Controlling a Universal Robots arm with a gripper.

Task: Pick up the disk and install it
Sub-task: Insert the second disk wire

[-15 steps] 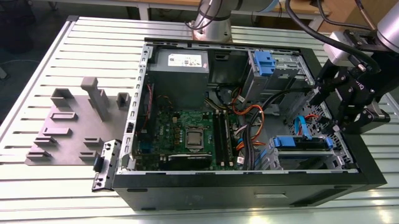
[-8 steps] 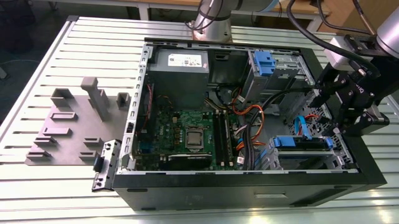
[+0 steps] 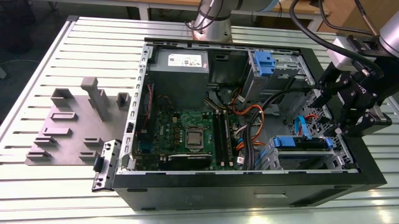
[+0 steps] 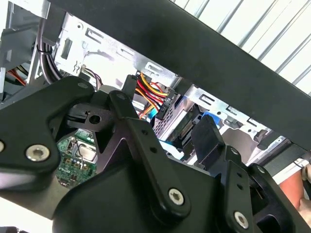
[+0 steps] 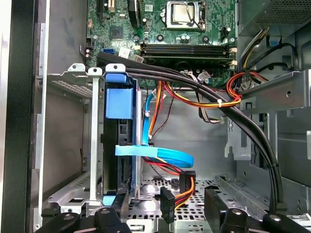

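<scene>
gripper (image 3: 360,122) hangs at the computer case's (image 3: 249,189) edge on the exterior view's right, fingers apart, holding nothing. disk (image 3: 302,143) sits upright in the drive cage (image 3: 303,161) inside the case.

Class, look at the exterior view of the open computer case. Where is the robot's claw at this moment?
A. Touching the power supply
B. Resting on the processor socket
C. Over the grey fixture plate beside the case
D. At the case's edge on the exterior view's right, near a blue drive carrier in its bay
D: the claw hangs at the computer case's rim on the exterior view's right, beside the blue drive carrier seated in its bay.
</scene>
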